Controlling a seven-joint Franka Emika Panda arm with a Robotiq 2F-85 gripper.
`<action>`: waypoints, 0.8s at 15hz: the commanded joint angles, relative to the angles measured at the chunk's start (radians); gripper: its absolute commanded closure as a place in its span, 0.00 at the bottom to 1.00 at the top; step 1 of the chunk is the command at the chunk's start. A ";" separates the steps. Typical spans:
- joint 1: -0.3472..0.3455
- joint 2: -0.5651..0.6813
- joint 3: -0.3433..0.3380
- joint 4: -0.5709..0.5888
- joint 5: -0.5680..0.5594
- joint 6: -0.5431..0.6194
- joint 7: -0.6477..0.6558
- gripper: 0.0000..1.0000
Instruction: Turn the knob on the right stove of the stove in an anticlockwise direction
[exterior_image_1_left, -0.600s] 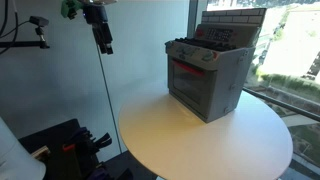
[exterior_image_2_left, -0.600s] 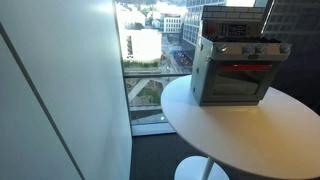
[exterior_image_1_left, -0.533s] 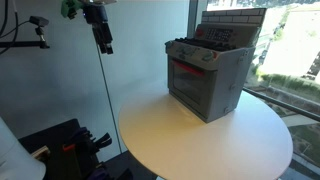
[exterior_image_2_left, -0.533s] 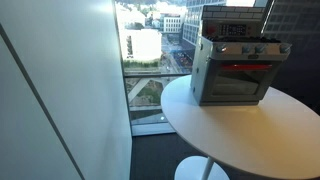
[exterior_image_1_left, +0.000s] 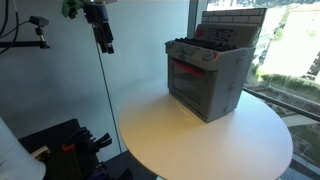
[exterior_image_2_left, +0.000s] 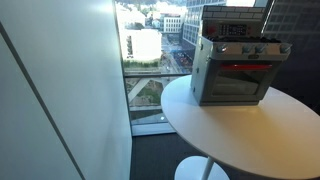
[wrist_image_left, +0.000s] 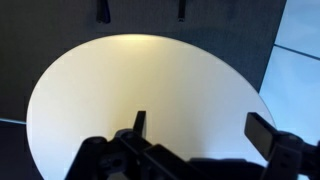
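Observation:
The stove (exterior_image_1_left: 208, 74) is a small grey toy oven with a red handle above its door window, a dark cooktop and a tile-patterned back panel. It stands at the far side of a round white table (exterior_image_1_left: 190, 140) and shows in both exterior views (exterior_image_2_left: 235, 70). Small knobs (exterior_image_1_left: 205, 58) line its front top edge, too small to tell apart. My gripper (exterior_image_1_left: 103, 40) hangs high above the table's edge, far from the stove. In the wrist view my gripper (wrist_image_left: 200, 128) is open and empty over the white tabletop (wrist_image_left: 150, 80). The stove is out of the wrist view.
Large windows (exterior_image_1_left: 290, 50) stand behind the stove. A glass partition edge (exterior_image_1_left: 105, 90) runs down near my gripper. Dark equipment (exterior_image_1_left: 70, 145) sits low beside the table. The table stands on a single pedestal (exterior_image_2_left: 200, 168).

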 joint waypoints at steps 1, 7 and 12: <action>-0.001 0.028 -0.021 0.049 -0.033 0.014 0.021 0.00; -0.023 0.085 -0.043 0.150 -0.066 0.037 0.029 0.00; -0.055 0.140 -0.063 0.250 -0.095 0.072 0.075 0.00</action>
